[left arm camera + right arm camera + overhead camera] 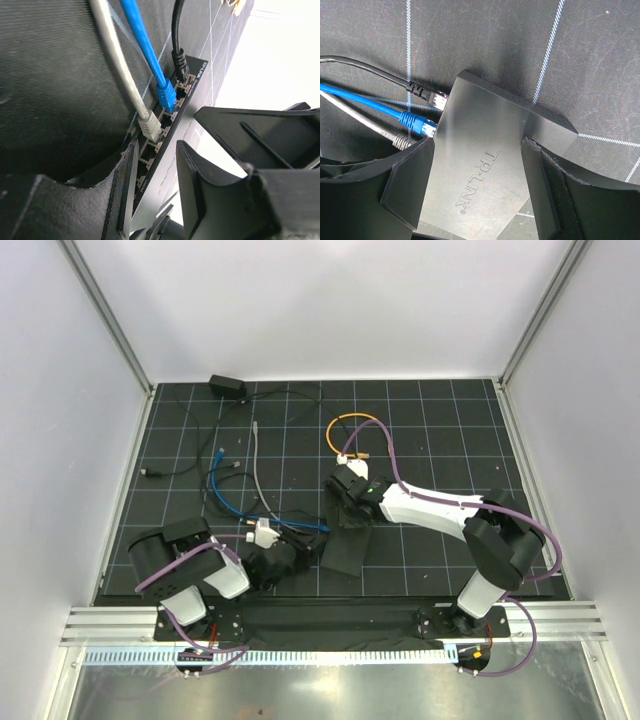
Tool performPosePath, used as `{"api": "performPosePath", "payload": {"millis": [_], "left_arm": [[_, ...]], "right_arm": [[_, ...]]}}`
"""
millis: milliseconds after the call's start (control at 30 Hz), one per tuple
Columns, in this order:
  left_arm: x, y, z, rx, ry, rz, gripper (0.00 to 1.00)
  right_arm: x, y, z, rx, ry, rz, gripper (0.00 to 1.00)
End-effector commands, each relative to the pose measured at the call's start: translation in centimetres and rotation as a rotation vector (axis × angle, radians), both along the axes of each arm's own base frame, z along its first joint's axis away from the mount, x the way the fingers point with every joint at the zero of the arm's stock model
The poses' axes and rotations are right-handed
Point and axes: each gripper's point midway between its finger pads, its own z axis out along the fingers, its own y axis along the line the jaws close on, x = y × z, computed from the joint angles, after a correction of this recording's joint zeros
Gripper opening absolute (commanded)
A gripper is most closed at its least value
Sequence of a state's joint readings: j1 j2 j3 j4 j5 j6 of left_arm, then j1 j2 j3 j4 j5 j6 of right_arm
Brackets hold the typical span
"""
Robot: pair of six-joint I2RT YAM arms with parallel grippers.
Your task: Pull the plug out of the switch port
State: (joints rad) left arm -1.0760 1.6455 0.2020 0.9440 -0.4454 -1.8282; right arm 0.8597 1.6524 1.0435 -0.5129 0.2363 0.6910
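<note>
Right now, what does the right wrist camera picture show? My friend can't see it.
A flat black box marked TP-LINK lies on a black grid mat, under the two fingers of the right pincer. A black cable, a blue cable and a grey cable are plugged side by side into its left edge.

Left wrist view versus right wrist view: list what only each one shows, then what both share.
Only the left wrist view: the switch's port row seen face-on, with empty sockets beside the grey plug.
Only the right wrist view: the switch's top face with its TP-LINK lettering, and the right gripper open over it.
Both: the grey plug, blue plug and black plug seated in the same edge of the switch.
</note>
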Motion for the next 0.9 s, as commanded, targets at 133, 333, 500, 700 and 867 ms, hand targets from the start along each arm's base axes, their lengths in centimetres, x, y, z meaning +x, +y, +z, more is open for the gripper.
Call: {"api": "performPosePath", "payload": {"millis": [133,333,500,700,867], "left_arm": [[0.6,1.1,-0.4,-0.006,0.0,0.092,0.38],[1.1,0.6,-1.1,-0.002,0.016,0.119,0.35],[1.0,0.6,-2.0,0.002,0.041,0.121,0.36],[0.9,1.1,-2.5,0.003,0.053,0.135,0.33],[0.9,1.0,-2.8,0.018,0.035,0.125,0.21]], "right_arm": [[-0.1,0.0,-0.9,-0.009,0.021,-0.006,0.78],[-0.1,-0.1,-1.0,-0.01,0.025,-0.007,0.78],[-0.2,0.0,-1.0,-0.011,0.026,-0.004,0.77],[-0.2,0.1,-0.8,-0.007,0.025,-0.001,0.77],[-0.3,0.0,-1.0,-0.017,0.032,0.006,0.77]]}}
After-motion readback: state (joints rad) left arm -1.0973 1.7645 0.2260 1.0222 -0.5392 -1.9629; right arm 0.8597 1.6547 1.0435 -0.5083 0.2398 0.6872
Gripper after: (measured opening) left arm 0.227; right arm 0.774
